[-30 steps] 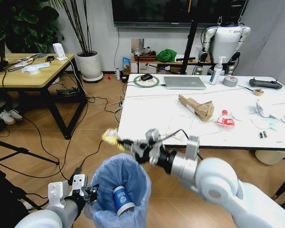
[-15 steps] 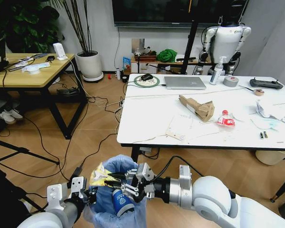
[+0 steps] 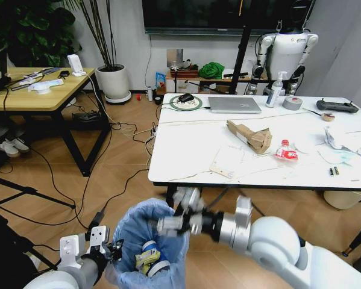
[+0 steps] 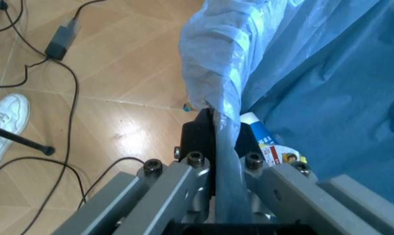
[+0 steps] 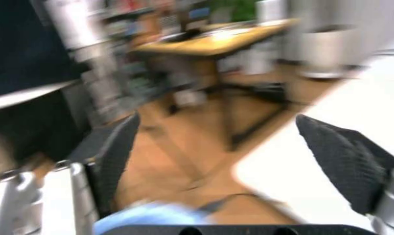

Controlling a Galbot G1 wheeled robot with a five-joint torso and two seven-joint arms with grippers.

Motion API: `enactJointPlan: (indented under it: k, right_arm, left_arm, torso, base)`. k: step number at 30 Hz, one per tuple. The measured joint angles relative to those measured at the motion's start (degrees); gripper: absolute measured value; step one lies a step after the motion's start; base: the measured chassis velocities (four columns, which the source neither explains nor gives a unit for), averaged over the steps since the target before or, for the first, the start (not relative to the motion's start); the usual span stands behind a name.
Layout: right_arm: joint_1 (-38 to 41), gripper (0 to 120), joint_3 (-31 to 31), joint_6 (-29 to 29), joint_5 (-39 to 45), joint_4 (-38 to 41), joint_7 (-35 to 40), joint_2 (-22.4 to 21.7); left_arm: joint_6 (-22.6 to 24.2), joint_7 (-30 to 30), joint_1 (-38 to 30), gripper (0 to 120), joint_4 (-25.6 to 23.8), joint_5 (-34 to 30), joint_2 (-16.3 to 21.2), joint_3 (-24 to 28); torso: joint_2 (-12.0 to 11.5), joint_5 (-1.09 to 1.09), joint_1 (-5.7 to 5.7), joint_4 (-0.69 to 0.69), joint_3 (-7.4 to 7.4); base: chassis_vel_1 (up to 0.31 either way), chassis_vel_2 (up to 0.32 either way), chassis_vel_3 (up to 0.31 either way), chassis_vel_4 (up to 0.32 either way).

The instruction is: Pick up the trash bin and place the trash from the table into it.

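Note:
The trash bin (image 3: 145, 236), lined with a crinkled light-blue bag, hangs low in front of me. My left gripper (image 3: 112, 250) is shut on its rim, and in the left wrist view the left gripper (image 4: 218, 134) pinches the bag's edge (image 4: 210, 83). Inside the bin lie a blue-white paper cup (image 3: 158, 266) and a yellow wrapper (image 3: 145, 259). My right gripper (image 3: 168, 223) hovers over the bin's mouth, open with nothing in it; its fingers (image 5: 117, 155) stand wide apart. On the table (image 3: 186, 153) lie a torn cardboard box (image 3: 249, 135), a crushed bottle (image 3: 284, 150) and white papers (image 3: 227, 161).
A silver laptop (image 3: 233, 104), a grey tape roll (image 3: 291, 103) and a black controller (image 3: 335, 106) sit at the table's far side. A wooden desk (image 3: 41, 90) stands to the left, with cables (image 3: 117, 129) across the floor. A cream bin (image 3: 340, 198) stands under the table's right end.
My right gripper brought the yellow wrapper down to the bin and let it go. The wrapper now lies inside, and the gripper has moved down a little, open.

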Motion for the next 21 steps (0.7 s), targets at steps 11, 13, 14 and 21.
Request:
enactJointPlan:
  k: [11,13,14,21]
  right_arm:
    - [3.94,100,13.61,-3.26,10.13,-18.42,13.68,-0.29]
    - [4.74,100,13.87,-3.26,11.23,-20.51,13.64,-0.2]
    - [5.45,100,14.0,-3.35,12.57,-21.95,13.53,-0.14]
    - [10.13,100,12.77,-4.13,22.0,-29.17,12.37,0.13]
  left_arm:
    - [0.37,0.36,-0.06,0,0.0,0.07,0.37,0.3]
    - [0.38,0.38,-0.06,0,0.0,0.09,0.46,0.27]
    - [0.38,0.4,-0.06,0,0.0,0.1,0.54,0.22]
    - [0.4,1.19,-0.04,0,0.0,0.8,0.89,0.22]
  torso:
    - [-0.01,0.02,0.01,-0.01,0.01]
    - [-0.01,0.02,0.01,-0.02,0.01]
    - [-0.01,0.03,0.01,-0.01,0.01]
    - [-0.01,0.02,0.01,-0.01,0.01]
  base:
    - [0.0,0.0,0.0,0.0]
    - [0.0,0.0,0.0,0.0]
    - [0.0,0.0,0.0,0.0]
    - [0.0,0.0,0.0,0.0]
